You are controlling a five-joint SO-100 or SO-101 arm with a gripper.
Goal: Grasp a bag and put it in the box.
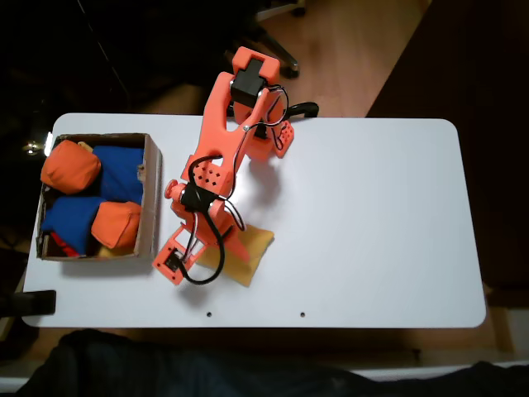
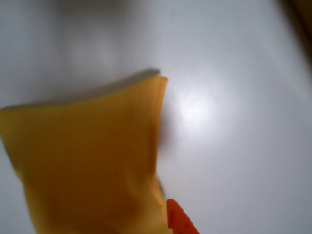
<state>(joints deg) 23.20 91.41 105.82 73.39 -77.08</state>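
Mustard-yellow square fabric beanbag (image 2: 87, 161) lies on white counter (image 1: 372, 215), just right of box in fixed view, partly under orange arm (image 1: 219, 157). Orange fingers (image 2: 179, 219) touch bag's edge in wrist view; apart or clamped, cannot tell. Wrist view blurred. Shallow brown cardboard box (image 1: 151, 194) sits at counter's left end in fixed view, holding orange beanbags (image 1: 71, 167) and blue beanbags (image 1: 120, 172).
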